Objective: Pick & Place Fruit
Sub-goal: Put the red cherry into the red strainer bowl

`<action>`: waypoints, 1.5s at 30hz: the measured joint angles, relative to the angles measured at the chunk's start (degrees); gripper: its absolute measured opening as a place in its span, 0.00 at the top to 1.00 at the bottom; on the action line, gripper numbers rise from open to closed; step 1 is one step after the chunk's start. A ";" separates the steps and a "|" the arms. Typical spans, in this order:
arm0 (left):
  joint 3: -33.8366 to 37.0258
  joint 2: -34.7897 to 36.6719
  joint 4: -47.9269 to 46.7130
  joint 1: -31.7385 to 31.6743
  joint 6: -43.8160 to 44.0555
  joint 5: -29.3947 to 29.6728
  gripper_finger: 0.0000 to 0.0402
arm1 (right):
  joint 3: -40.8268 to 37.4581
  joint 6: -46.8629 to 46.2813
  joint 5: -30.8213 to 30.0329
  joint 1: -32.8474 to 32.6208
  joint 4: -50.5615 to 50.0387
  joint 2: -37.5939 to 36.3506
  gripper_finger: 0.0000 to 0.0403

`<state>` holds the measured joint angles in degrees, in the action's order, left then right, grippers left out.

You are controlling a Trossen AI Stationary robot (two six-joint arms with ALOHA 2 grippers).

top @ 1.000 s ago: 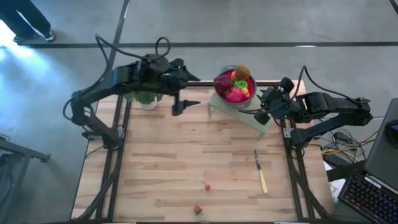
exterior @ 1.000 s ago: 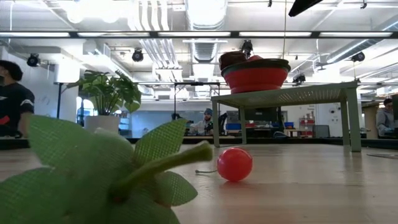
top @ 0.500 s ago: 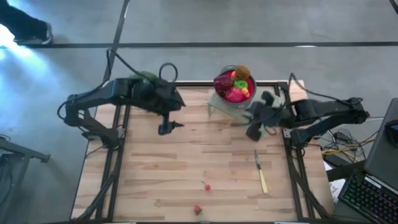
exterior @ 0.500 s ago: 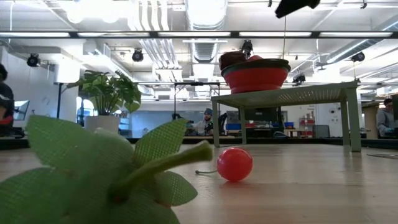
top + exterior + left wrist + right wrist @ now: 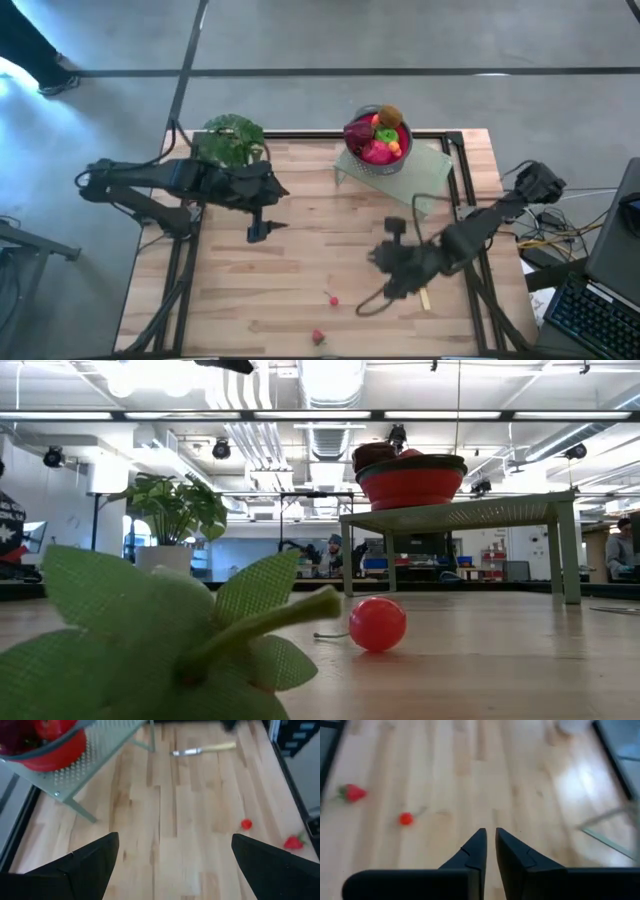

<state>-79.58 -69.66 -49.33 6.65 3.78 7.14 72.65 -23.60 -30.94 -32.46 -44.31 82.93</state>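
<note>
on the wooden table [image 5: 300, 260], seen from above: red bowl [image 5: 378, 143] heaped with fruit [image 5: 385, 132] at twelve o'clock, set on a pale perforated stand [image 5: 425, 185] near the far edge. small red cherry-like fruit [image 5: 333, 300] at about six o'clock, lying bare on the wood; strawberry [image 5: 318, 337] just beyond it toward the near edge, close but apart. pale-handled knife [image 5: 423, 292] at about four o'clock, partly under the right arm. leafy potted plant [image 5: 232, 140] at ten o'clock by the far-left corner.

left gripper [image 5: 262, 231] at nine o'clock of the table's middle, above bare wood, fingers [image 5: 85, 865] spread wide with nothing between them. right gripper [image 5: 380, 262] at four o'clock, well above the boards near the knife, fingers [image 5: 477, 851] drawn together to a thin slit, nothing held; cherry-like fruit and strawberry ahead of it, well apart from the tips.

from table height: round red fruit resting on the wood in front of the stand, green leafy cap of the strawberry filling the near foreground, bowl up on the stand behind.
</note>
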 joint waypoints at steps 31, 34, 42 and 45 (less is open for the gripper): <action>42.33 13.74 47.53 0.37 7.89 0.48 0.02 | 0.21 -12.94 1.35 -4.22 17.96 20.68 0.53; 43.02 13.74 48.79 0.71 7.88 0.43 0.02 | 0.21 -13.88 1.47 -4.41 19.96 22.80 0.51; 42.74 14.13 49.01 0.71 7.73 0.43 0.02 | 0.21 -15.95 3.65 -4.45 24.10 27.53 0.48; 42.74 14.37 49.09 0.71 7.07 0.44 0.02 | 0.61 -16.51 3.65 -4.44 25.07 29.52 0.48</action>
<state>-36.84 -55.29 -0.24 7.35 10.85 7.58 73.26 -40.10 -27.29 -36.90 -19.23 112.45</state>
